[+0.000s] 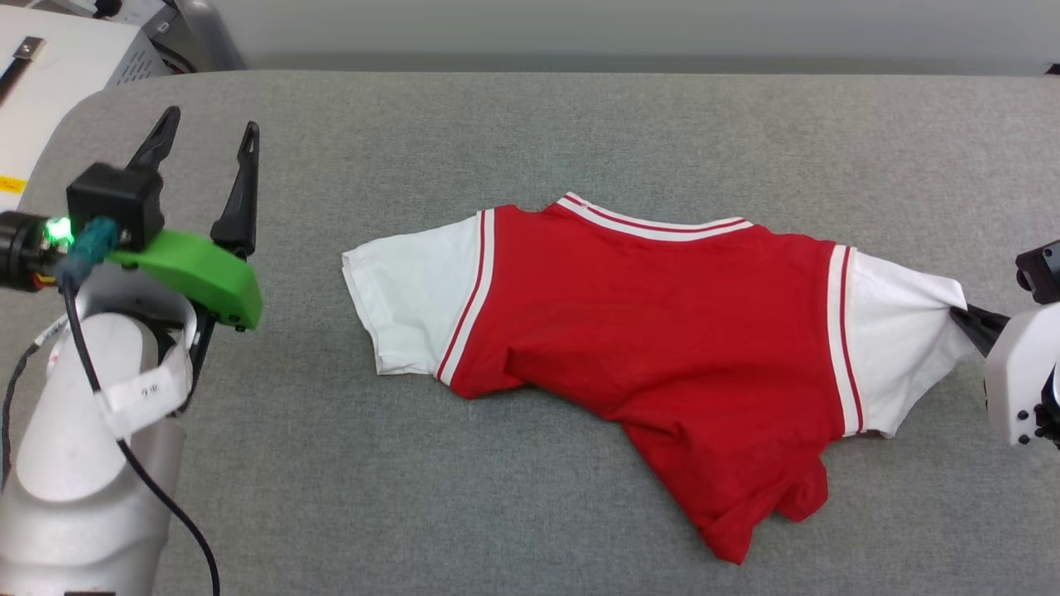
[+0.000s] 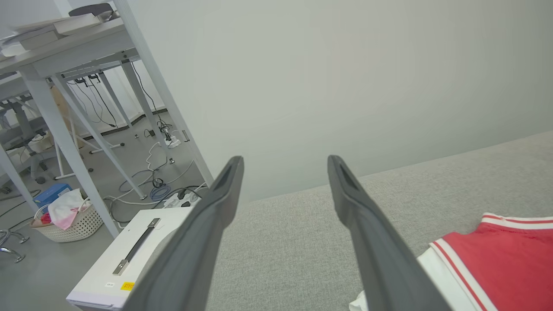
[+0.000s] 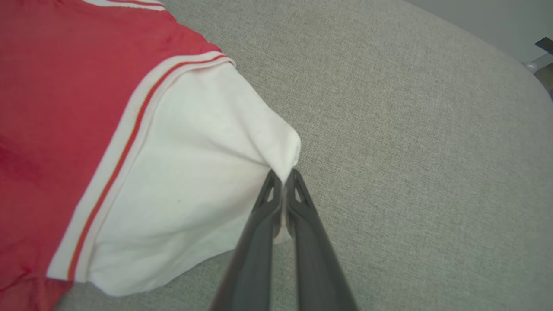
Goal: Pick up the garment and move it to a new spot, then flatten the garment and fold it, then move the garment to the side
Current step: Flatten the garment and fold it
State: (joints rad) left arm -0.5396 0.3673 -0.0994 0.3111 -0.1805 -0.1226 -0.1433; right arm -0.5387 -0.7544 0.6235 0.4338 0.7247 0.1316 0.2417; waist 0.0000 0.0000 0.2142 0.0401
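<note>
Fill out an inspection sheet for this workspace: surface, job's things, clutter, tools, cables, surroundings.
surface: grey fabric tabletop with rounded corners.
job's things: garment lies spread but wrinkled, collar away from the robot, hem bunched at the near right.
clutter: nothing seen.
tools: left tool open, apart from the garment; right tool shut on the edge of the white sleeve.
cables: black cable along the left forearm; loose cords on the floor.
surroundings: white case, basket, desks, pale wall.
</note>
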